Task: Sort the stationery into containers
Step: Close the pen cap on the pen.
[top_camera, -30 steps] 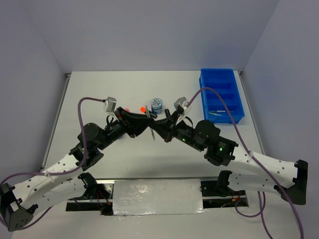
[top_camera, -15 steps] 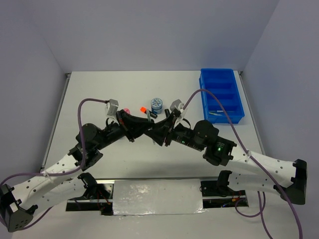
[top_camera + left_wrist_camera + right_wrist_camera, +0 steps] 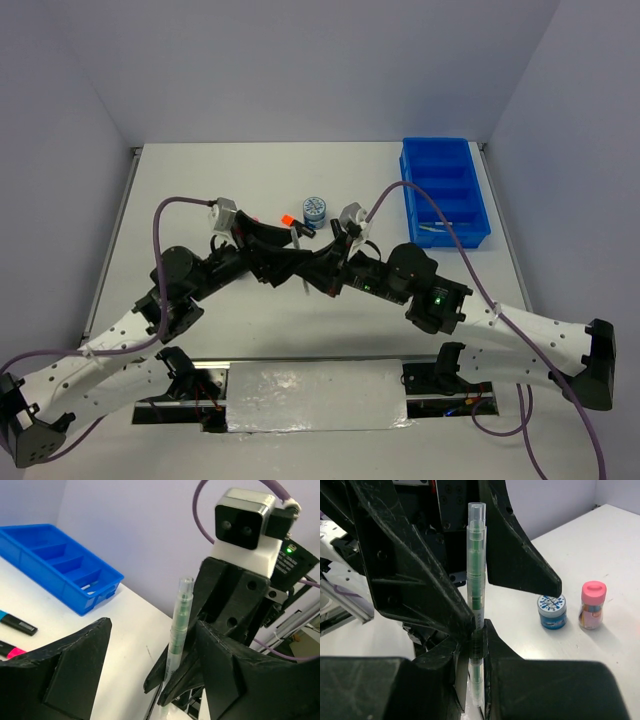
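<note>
A thin clear pen with a green core (image 3: 476, 575) stands upright, pinched low down in my right gripper (image 3: 477, 632), which is shut on it. My left gripper (image 3: 152, 630) is open, with its two fingers on either side of the pen (image 3: 179, 625) and not touching it. In the top view both grippers meet at mid-table, left (image 3: 292, 256) and right (image 3: 314, 268). The blue tray (image 3: 445, 190) sits at the far right with thin pens (image 3: 436, 229) in its near compartment. A blue-white tub (image 3: 314, 209) and an orange-capped highlighter (image 3: 287, 219) lie behind the grippers.
A pink bottle (image 3: 592, 605) stands next to the tub (image 3: 551, 611). A blue-capped highlighter (image 3: 16, 624) and a pink-capped one (image 3: 9, 650) lie on the table right of the left gripper. Grey walls surround the white table (image 3: 180, 200).
The right gripper has shifted a little toward the near edge, and the right wrist has moved left, closer in on the left gripper. The tub and highlighters have not moved.
</note>
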Action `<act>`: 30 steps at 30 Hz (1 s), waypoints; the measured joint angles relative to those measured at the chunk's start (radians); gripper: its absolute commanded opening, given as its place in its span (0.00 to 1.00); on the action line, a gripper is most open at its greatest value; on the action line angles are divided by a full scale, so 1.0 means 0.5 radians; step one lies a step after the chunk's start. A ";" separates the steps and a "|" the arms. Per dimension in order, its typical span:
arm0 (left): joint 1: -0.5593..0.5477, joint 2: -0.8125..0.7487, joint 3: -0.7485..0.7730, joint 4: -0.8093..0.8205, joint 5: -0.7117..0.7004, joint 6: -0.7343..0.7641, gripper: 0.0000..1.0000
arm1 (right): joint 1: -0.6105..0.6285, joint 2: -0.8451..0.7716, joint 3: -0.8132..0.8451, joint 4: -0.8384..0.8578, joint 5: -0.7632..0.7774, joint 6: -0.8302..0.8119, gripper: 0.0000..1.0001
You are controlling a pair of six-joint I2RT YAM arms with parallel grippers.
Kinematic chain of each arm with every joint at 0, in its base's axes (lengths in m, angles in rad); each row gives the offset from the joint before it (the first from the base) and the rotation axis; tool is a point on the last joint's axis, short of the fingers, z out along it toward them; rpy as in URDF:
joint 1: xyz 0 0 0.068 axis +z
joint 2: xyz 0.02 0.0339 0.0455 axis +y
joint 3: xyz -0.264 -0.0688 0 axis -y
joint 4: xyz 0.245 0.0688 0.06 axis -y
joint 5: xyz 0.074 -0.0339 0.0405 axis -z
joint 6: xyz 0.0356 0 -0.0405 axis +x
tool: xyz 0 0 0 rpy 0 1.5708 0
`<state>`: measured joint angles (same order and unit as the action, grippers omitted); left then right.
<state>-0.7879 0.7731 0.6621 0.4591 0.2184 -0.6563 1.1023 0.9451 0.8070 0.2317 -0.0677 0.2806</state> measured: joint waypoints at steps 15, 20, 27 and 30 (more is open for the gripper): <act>0.000 -0.050 0.082 -0.144 -0.187 0.057 0.68 | -0.001 0.000 -0.032 -0.002 0.021 0.014 0.00; 0.000 -0.050 0.082 -0.143 -0.170 0.057 0.68 | -0.001 0.004 -0.032 -0.005 0.021 0.013 0.00; 0.000 -0.050 0.095 -0.146 -0.117 0.058 0.69 | -0.001 0.034 -0.031 -0.027 0.024 0.013 0.00; 0.000 -0.050 0.111 -0.149 -0.113 0.060 0.69 | -0.001 0.052 -0.027 -0.033 0.024 0.012 0.00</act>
<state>-0.7879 0.7479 0.7174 0.3847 0.1619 -0.6266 1.1019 0.9710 0.7933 0.2153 -0.0559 0.2867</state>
